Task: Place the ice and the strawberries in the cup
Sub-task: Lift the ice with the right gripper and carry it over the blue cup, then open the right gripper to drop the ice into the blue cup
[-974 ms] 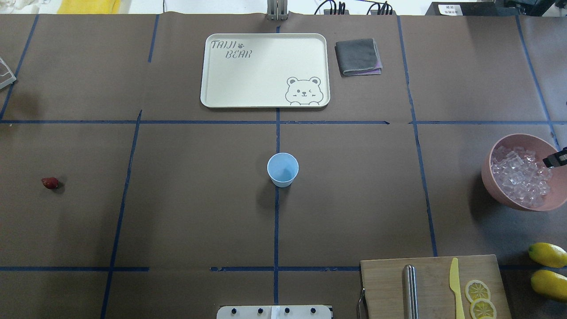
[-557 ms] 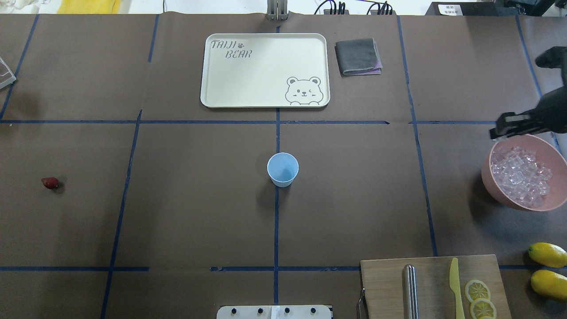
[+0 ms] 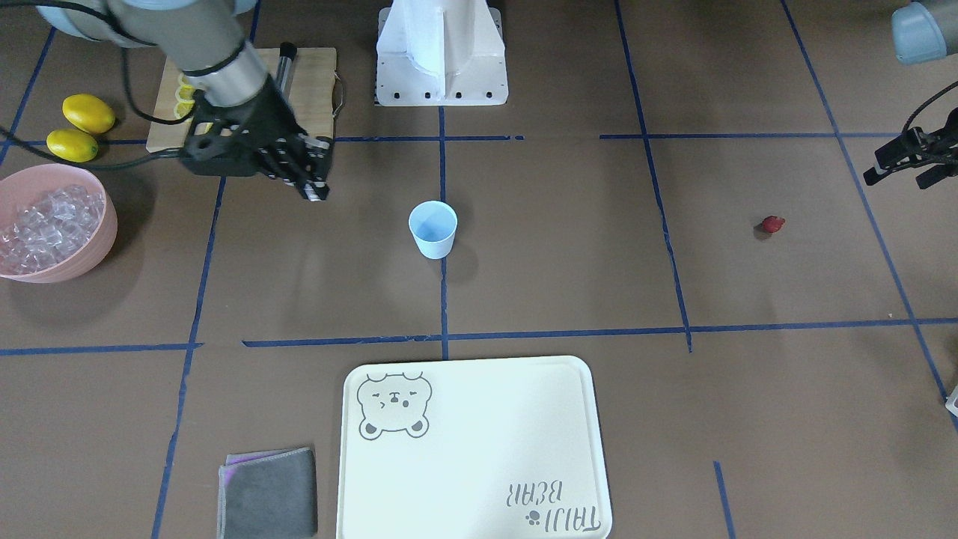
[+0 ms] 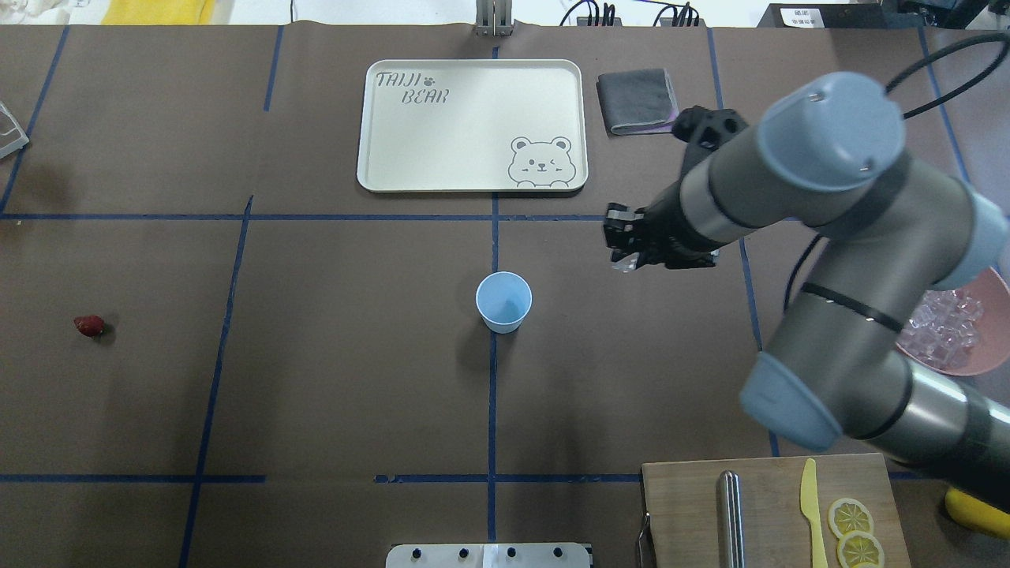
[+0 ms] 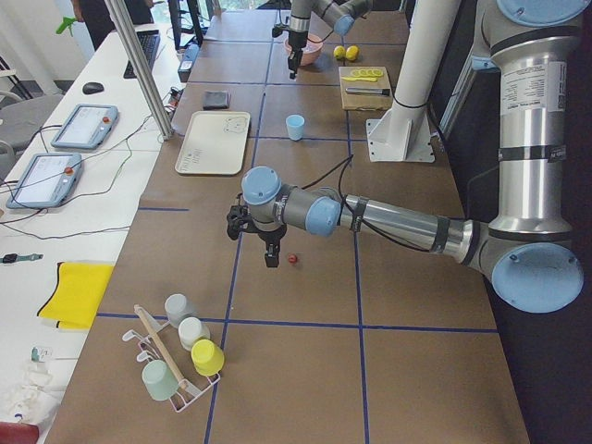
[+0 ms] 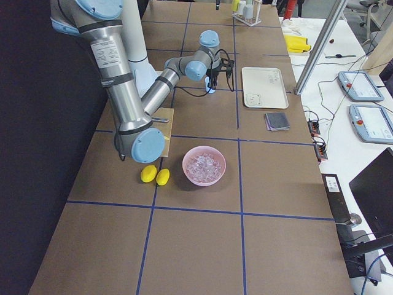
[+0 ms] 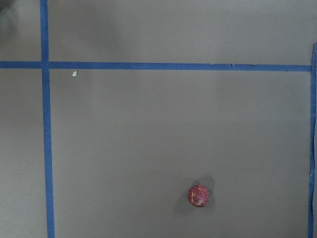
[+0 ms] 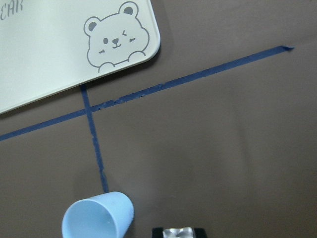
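Right arm point(image 4: 821, 181): grey with pale-blue joints, reaching across the table's right half toward the middle.
Cream rectangular tray with bear print point(image 4: 473, 126): on the far side of the table, nothing on it; not part of this task.
Large pink bowl point(image 3: 82, 258): at the table's right end, holding a heap of small clear ice cubes point(image 3: 45, 221).
Right gripper point(image 4: 622, 254): raised above the table, near the cup on its right side and not over the rim. Fingers are closed on one clear ice cube point(image 8: 178, 232), seen at the fingertips in the wrist view.
Left gripper point(image 3: 894, 180): fingers spread, nothing between them. It hangs above the table near the strawberry, not touching it.
Small pale-blue tapered cup point(image 4: 503, 304): upright at the table's centre on the blue tape line. No ice or fruit is visible inside.
Small dark-red strawberry point(image 4: 89, 325): lying on the table at the left, well apart from the cup.
Progress: early. First cube is in transit, judged not yet released. Left to do: drop it in, possibly fetch more ice, then pick up and deliver the strawberry.
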`<action>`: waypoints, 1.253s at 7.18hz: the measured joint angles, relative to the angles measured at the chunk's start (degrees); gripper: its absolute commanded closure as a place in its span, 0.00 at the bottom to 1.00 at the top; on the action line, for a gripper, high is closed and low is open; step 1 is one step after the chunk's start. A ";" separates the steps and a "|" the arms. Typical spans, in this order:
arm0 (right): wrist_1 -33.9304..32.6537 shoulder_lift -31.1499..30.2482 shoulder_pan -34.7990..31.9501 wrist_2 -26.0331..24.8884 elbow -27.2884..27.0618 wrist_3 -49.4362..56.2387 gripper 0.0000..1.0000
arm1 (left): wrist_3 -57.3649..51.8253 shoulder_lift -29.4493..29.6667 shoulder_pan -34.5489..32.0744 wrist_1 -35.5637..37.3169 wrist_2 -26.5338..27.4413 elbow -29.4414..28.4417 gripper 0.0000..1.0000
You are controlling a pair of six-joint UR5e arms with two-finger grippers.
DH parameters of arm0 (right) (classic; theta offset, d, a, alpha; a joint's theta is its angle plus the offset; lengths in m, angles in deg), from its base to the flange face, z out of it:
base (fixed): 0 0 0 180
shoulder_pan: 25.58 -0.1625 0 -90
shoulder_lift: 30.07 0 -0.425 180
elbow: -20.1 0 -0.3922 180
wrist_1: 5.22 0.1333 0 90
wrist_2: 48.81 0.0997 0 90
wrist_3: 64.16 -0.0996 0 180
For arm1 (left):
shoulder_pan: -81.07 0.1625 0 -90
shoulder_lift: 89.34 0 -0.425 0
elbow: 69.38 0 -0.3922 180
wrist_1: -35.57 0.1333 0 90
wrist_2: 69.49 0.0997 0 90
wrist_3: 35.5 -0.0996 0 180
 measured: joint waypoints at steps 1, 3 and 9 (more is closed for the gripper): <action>-0.47 4.72 2.83 -2.63 4.27 -3.14 0.97 | -0.02 0.00 0.00 0.00 0.00 -0.02 0.00; -0.46 10.35 6.03 -6.56 10.60 -4.91 0.62 | 0.02 0.00 0.03 0.01 0.00 -0.03 0.00; 7.37 11.17 7.48 -8.39 16.34 -4.88 0.28 | -0.03 0.00 0.00 -0.01 0.00 -0.09 0.00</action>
